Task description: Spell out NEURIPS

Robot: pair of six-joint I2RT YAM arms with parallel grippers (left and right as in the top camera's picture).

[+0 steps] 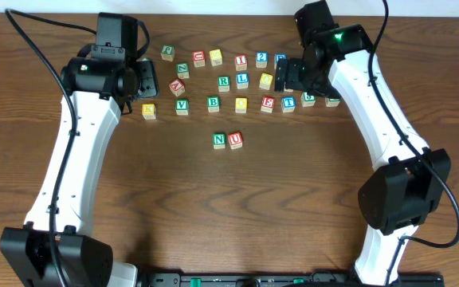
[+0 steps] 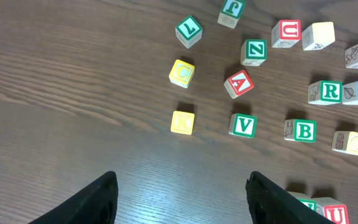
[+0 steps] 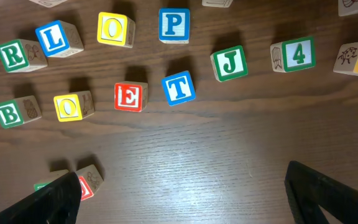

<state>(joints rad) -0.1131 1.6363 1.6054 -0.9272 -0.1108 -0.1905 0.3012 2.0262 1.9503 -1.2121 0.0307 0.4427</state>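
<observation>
table (image 1: 237, 207): dark wood grain, slight sheen | blocks (image 3: 130, 96): painted wood, smooth

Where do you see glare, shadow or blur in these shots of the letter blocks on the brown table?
Overhead view: even light, sharp, only faint shadows. Left wrist view: pale sheen on the brown wooden table, left gripper dark and soft-edged. Right wrist view: stronger sheen mid-frame; red wooden E block crisp, right gripper blurred.

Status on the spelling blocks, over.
Left gripper, right gripper open, empty. N block, U block side by side. E block in cluster, gaps either side.
</observation>
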